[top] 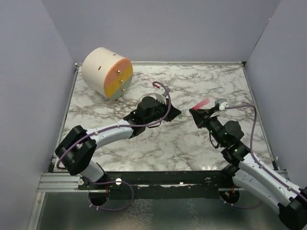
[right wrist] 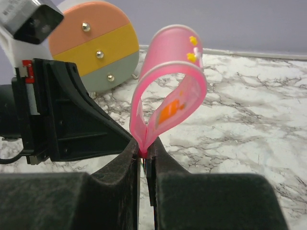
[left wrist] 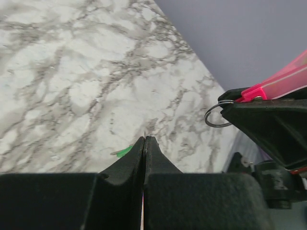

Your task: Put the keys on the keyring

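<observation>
Right hand pinches keyring; left hand pressed together beside keys; striped drum well apart.

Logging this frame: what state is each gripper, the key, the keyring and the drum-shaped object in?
left gripper: shut, fingers together.
key: green tip showing beside that gripper; gripped or not, unclear.
keyring: pinched by its pink tag, held aloft, ring empty.
right gripper: shut on keyring.
drum: on its side, nothing touching it.
</observation>
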Robot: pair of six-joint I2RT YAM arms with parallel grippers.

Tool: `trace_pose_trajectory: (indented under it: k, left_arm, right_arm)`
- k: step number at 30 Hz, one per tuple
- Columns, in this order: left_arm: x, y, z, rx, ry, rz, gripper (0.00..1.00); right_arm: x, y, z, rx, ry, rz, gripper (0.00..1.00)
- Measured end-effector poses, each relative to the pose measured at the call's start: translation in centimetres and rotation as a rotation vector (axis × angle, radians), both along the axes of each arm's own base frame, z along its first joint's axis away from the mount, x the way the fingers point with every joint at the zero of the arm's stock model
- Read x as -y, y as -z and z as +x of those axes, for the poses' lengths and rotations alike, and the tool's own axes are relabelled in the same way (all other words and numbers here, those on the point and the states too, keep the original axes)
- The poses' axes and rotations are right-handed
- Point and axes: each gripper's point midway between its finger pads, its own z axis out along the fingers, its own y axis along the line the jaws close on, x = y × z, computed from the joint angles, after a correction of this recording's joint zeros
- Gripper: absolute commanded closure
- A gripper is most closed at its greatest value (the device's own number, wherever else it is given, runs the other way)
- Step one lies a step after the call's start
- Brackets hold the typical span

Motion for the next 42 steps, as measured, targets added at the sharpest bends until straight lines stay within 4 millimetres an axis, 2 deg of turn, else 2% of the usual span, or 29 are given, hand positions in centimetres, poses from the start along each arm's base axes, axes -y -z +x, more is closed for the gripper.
trace_pose_trajectory:
  k: [5, 14, 27, 42]
  left_arm:
    - [-1.5, 0.4, 1.1, 0.125, -0.041, 0.115, 1.0]
    - [-2.4, 0.0, 1.6, 0.301, -0.014, 0.221, 1.0]
    - [-2.1, 0.2, 0.8, 0.45, 0.109, 0.29, 1.0]
    - [-1.4, 0.1, 0.0, 0.571, 0.222, 0.316, 1.0]
  right_arm:
    - [0.0, 1.0, 0.5, -0.073, 0.018, -0.034, 0.99]
    - [-0.6, 3.1, 1.3, -0.19, 0.022, -0.094, 0.99]
    - [-1.2, 4.5, 1.9, -0.309, 0.025, -0.147, 0.99]
    - [-1.4, 4.5, 2.1, -0.36, 0.021, -0.182, 0.99]
